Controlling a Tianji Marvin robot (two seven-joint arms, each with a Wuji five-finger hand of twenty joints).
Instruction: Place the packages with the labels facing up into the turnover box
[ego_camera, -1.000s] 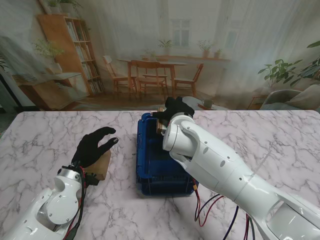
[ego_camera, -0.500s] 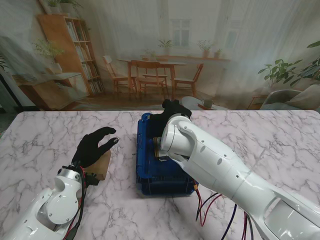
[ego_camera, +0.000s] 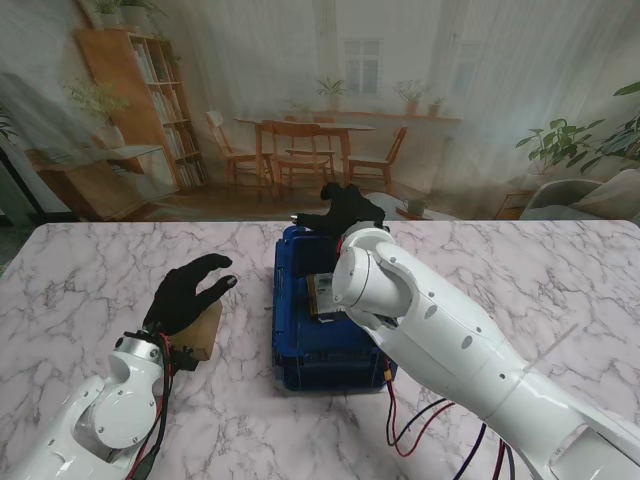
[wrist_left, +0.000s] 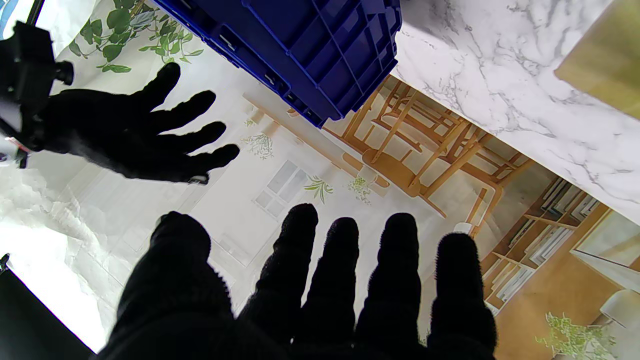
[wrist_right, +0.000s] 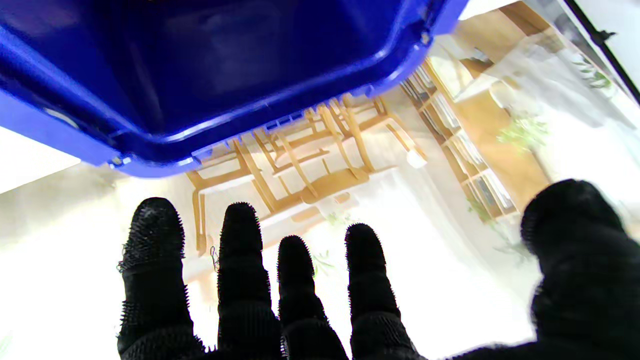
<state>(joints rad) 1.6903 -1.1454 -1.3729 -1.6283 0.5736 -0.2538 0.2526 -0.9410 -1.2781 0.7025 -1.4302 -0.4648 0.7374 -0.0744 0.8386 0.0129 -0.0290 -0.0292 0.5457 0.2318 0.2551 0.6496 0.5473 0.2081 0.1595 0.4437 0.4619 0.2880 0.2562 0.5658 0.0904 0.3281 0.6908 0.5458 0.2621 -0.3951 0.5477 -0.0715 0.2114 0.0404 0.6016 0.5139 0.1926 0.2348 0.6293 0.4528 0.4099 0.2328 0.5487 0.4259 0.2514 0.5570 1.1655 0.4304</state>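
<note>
Both robot hands empty; one package in the box, one on the desk.

Right robot hand (ego_camera: 345, 212) hovers over the far end of the blue box (ego_camera: 292, 340), fingers (wrist_right: 239, 240) spread apart with nothing between them; the right wrist view shows only the box rim and the backdrop beyond the fingertips. A package (ego_camera: 324, 294) lies flat inside the box, partly hidden by the right arm; I cannot tell if its label faces up. Left robot hand (ego_camera: 188, 292) is spread, palm facing sideways, holding nothing, over a brown package (ego_camera: 205, 335) that sits on the marble desk (ego_camera: 90, 290) left of the box. Contact between left hand and that package cannot be judged.
</note>
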